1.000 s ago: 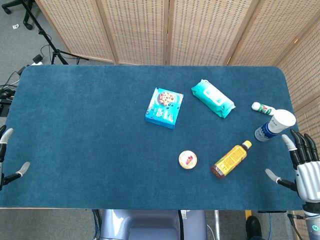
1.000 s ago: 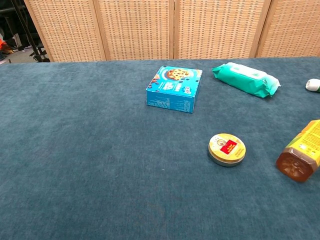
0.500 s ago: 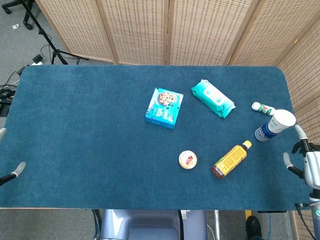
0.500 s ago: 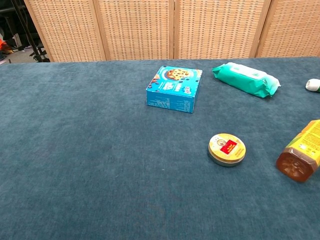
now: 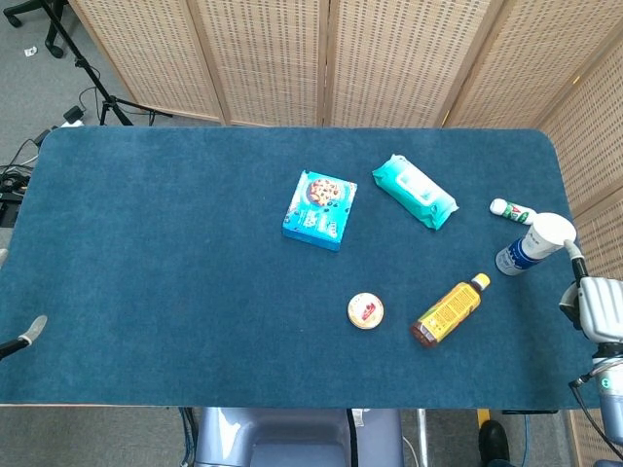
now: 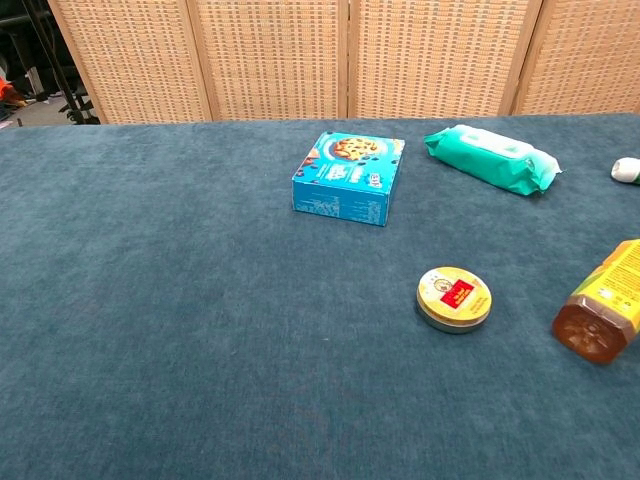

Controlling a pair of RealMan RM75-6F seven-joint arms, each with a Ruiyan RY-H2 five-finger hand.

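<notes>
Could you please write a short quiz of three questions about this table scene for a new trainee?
1. True or false: the round tin lies between the blue box and the amber bottle.
2. Which thing stands nearest the right hand? A) green wipes pack B) white cup C) blue box
3. Fill in: the amber bottle lies on its ____.

Key: 1 false; 2 B; 3 side.

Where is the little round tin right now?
The tin lies toward the front of the table, right of centre in the head view, beside the amber bottle and in front of the blue box.
</notes>
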